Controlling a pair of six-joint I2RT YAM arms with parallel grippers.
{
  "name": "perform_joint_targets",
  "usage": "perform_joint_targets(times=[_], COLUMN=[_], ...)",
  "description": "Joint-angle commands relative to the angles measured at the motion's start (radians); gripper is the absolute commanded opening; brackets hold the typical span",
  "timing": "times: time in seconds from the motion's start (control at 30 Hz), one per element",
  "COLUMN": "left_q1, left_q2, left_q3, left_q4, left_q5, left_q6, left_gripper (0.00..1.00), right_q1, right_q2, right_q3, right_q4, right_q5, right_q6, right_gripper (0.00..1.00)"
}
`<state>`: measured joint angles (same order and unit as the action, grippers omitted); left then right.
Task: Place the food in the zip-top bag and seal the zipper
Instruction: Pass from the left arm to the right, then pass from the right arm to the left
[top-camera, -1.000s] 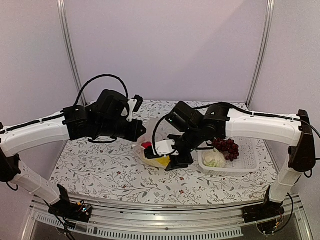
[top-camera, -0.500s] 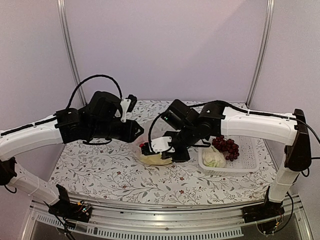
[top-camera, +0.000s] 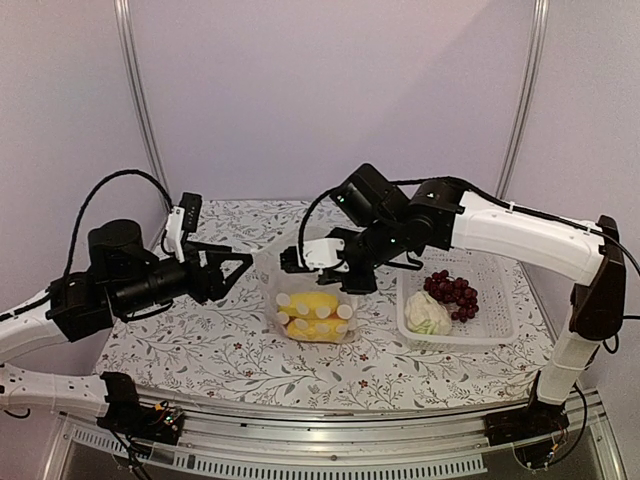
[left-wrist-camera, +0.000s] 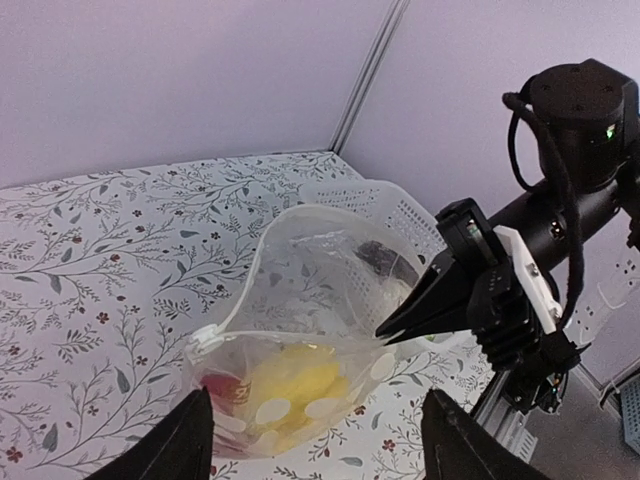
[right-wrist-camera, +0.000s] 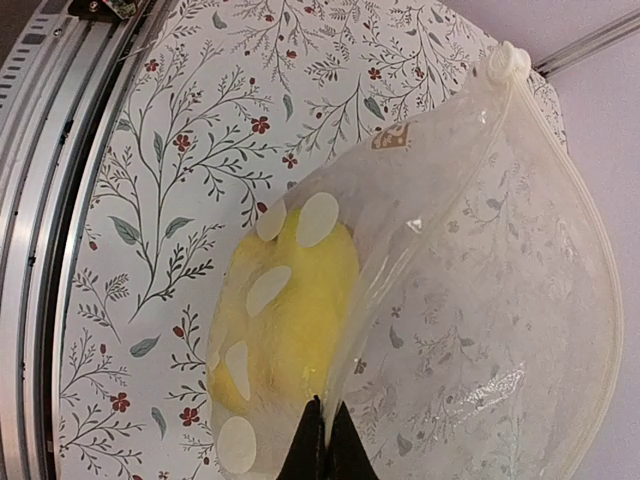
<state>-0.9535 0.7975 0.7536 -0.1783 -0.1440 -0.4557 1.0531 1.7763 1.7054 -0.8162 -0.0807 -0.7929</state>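
Clear bag (top-camera: 310, 290) stands on the table (top-camera: 200, 340) between the two claws, mouth gaping wide. Right claw (top-camera: 292, 262) is fully closed, tips pinching the bag's rim film; its wrist view shows both fingers pressed together with plastic running up from between them. Bag hangs partly off that pinch, body bulging below the claw. Left claw (top-camera: 238, 272) is spread wide, nothing in it, clear of the bag, which sits just ahead of its open fingers with a gap between. Zipper (right-wrist-camera: 560, 150) is unsealed and runs round the open mouth; its white end tab is at the far end of the rim from the right claw. Yellow pieces (top-camera: 315, 315) lie at the bottom of the bag, straight below the right claw's tips. Red piece (left-wrist-camera: 215, 385) is low in the bag too, on the side nearest the left claw, only partly visible. White basket (top-camera: 495, 315) sits to the right of the right claw, beside the bag and under that arm's forearm. Grapes (top-camera: 452, 295) and cauliflower (top-camera: 428, 316) are in the basket, touching each other, cauliflower nearer the bag. Cannot tell what else is in the bag; film glare and the white spots printed on it hide the rest.
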Motion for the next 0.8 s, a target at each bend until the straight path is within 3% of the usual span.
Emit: perform_joint_targets(times=[0.0, 0.3, 0.77], left_q1=[0.002, 0.009, 0.044], left_q2=[0.02, 0.082, 0.216], left_q3=[-0.06, -0.185, -0.201], left_q4=[0.076, 0.267, 0.327], left_q5=[0.007, -0.006, 0.028], left_q6=[0.056, 0.149, 0.237], left_gripper=[0.68, 0.63, 0.55], right_q1=[-0.001, -0.002, -0.001], right_q2=[-0.008, -0.039, -0.118], right_q3=[-0.022, -0.05, -0.109], right_q4=[0.003, -0.014, -0.069], right_q5=[-0.016, -0.03, -0.113], right_q6=[0.018, -0.004, -0.066], right_gripper=[0.0, 0.0, 0.0])
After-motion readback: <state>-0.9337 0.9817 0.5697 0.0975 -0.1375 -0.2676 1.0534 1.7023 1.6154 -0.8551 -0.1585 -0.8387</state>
